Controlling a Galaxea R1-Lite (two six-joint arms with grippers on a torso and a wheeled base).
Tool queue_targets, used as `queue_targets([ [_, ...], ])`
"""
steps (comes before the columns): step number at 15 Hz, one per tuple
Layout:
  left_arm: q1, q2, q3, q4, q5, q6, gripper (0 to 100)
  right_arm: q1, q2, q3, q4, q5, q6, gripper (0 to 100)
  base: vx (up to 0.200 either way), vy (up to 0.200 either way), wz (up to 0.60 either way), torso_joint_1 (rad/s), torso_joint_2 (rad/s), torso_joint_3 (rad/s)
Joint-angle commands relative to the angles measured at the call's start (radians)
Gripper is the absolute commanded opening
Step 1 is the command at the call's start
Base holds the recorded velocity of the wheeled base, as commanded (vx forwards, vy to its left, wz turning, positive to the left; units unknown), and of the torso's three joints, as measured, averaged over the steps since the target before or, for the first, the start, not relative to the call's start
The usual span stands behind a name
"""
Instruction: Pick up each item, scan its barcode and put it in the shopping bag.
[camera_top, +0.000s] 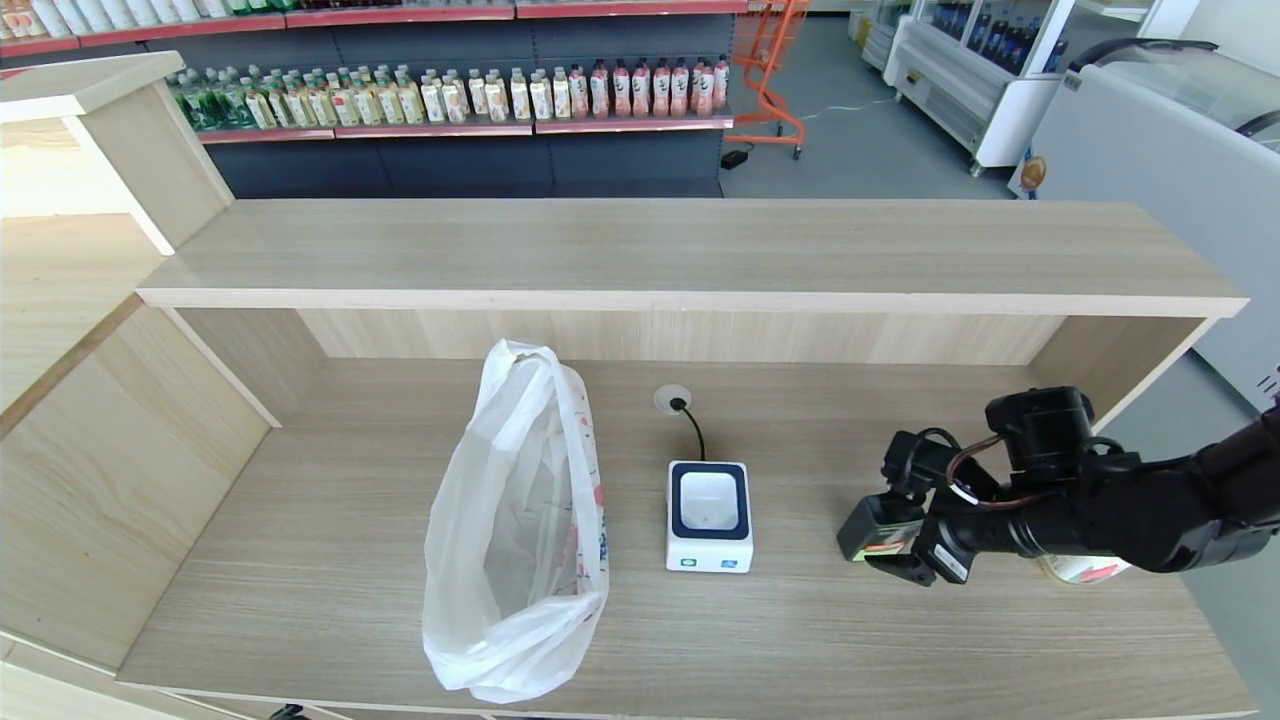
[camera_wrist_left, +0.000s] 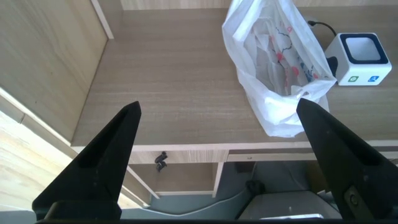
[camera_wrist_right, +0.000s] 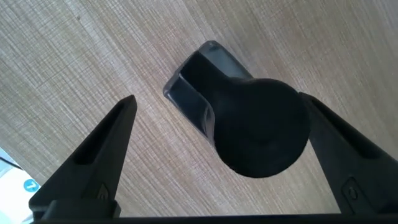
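The right gripper (camera_top: 900, 548) hangs low over the light wooden worktop (camera_top: 330, 560), its fingers spread wide on either side of a small dark container with a round black cap (camera_wrist_right: 249, 124) (whether they touch it I cannot tell). The container sits right of the white, blue-framed scanner box (camera_top: 709, 515). Left of the scanner stands the white plastic shopping bag (camera_top: 515, 530). The left gripper (camera_wrist_left: 217, 109) has its fingers apart, holding nothing.

right gripper (camera_top: 885, 548) low and forward, fingers (camera_wrist_right: 93, 162) wide apart; left gripper (camera_wrist_left: 219, 106) equally wide-spread
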Motion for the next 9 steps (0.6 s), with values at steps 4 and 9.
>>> queue_targets([
  [4,0.000,0.000,0.000,0.000,0.000,0.000,100,0.003,0.021,-0.012,-0.006,0.021,0.000,0,0.000,0.000,0.00,0.000,0.00,0.000],
  [9,0.000,0.000,0.002,0.000,0.000,0.000,100,-0.003,0.005,0.033,-0.034,0.022,0.001,0,0.000,0.000,0.00,0.000,0.00,0.000],
])
